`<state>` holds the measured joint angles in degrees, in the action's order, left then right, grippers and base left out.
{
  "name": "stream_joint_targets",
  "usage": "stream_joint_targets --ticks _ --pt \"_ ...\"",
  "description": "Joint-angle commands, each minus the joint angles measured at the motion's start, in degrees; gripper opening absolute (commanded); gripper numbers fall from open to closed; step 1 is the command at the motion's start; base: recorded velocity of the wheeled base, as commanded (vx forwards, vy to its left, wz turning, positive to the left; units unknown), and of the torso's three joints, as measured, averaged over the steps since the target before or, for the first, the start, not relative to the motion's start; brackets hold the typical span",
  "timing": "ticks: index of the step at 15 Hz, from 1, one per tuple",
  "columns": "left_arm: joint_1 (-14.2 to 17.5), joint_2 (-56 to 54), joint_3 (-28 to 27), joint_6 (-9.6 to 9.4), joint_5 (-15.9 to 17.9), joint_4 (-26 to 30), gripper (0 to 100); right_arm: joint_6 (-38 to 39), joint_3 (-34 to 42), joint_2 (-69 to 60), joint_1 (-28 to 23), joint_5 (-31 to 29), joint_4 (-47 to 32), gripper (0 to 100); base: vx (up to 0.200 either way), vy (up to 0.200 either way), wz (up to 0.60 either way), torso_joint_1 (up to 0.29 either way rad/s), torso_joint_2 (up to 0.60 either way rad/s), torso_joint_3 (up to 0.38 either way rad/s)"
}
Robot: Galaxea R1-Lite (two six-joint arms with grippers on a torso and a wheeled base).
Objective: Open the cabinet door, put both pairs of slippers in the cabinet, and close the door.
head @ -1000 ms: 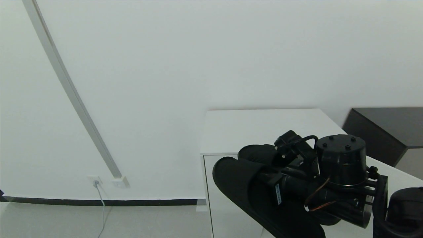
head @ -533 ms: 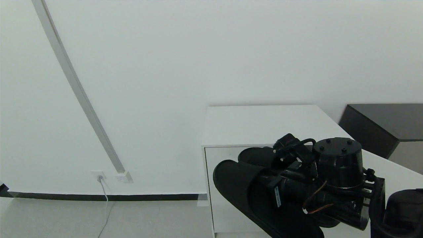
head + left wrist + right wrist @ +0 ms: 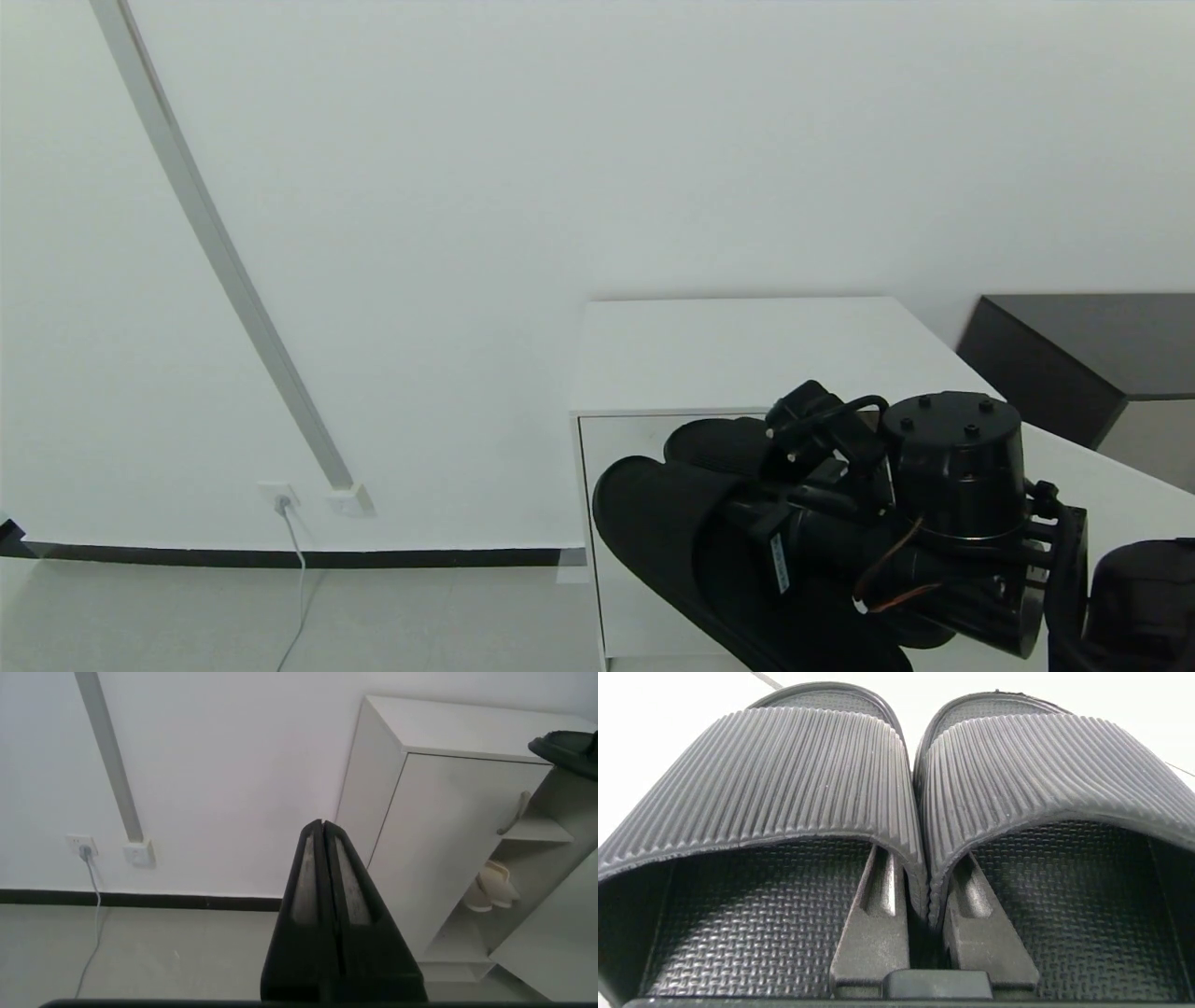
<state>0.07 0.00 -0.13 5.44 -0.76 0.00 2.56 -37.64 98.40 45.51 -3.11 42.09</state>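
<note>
My right gripper (image 3: 924, 919) is shut on a pair of black ribbed slippers (image 3: 906, 775). One finger sits inside each slipper, pinching the two inner walls together. In the head view the black slippers (image 3: 667, 532) hang in front of the white cabinet (image 3: 728, 355), at its upper front edge. From the left wrist view the cabinet (image 3: 448, 849) shows a closed panel with a handle (image 3: 512, 812). Beside it is an open side with shelves, and a cream slipper (image 3: 495, 887) lies on one shelf. My left gripper (image 3: 322, 896) is shut on nothing, out in front of the cabinet's left side.
A grey conduit (image 3: 215, 261) runs down the white wall to a socket (image 3: 275, 504) with a cable. A dark cabinet (image 3: 1074, 364) stands to the right of the white one. A white panel edge (image 3: 1120, 485) reaches toward me at the right. Bare floor lies left of the cabinet.
The head camera shifted, so the whole scene sits a little differently than one second ago. The right gripper and the black slippers have drifted slightly left against the cabinet.
</note>
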Motion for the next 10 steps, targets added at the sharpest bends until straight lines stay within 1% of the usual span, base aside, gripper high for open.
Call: stream_joint_targets --ticks 1,10 --pt "0.0 0.1 0.0 0.01 0.0 0.0 0 0.0 0.0 0.1 0.1 -0.1 0.0 0 0.000 -0.200 0.00 0.002 0.00 -0.002" --pt "0.0 0.0 0.0 0.01 0.0 0.0 0 0.0 -0.1 0.1 0.2 -0.1 0.0 0 0.000 -0.200 0.00 0.002 0.00 0.002"
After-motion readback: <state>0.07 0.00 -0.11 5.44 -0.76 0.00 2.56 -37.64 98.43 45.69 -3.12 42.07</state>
